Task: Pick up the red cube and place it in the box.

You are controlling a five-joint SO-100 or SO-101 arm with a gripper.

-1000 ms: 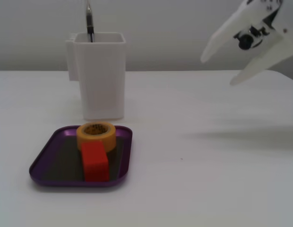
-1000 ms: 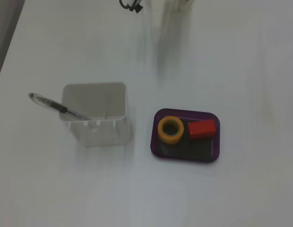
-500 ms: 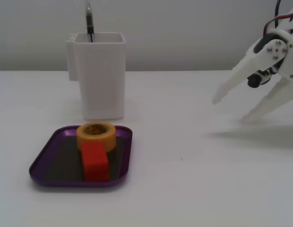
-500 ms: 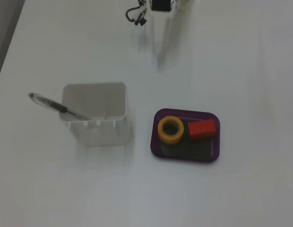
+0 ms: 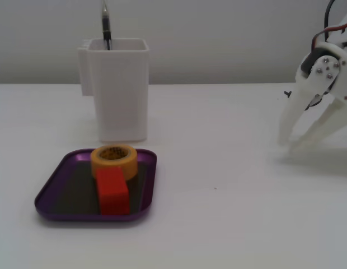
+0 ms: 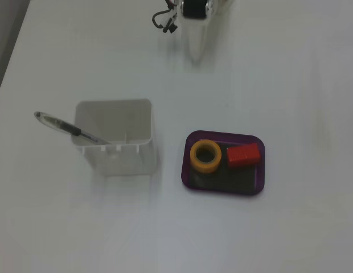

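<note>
The red cube (image 5: 112, 191) lies inside the box (image 5: 50, 193), just beside the tape roll (image 5: 113, 160). The hand (image 5: 286, 144), empty with fingers closed, has dropped to the bench (image 5: 218, 213), well clear of the box. Placement appears complete.

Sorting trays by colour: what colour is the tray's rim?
Purple, clearest on the tray in the lower fixed view.

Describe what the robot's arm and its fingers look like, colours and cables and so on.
The gripper is white plastic with two long, flat fingers that taper to points. Small dark screws dot the rounded white housing above them, and a black part sits behind it. Thin red and black cables loop up from the wrist. In the other fixed view a black block and dark looped wires show on the arm.
</note>
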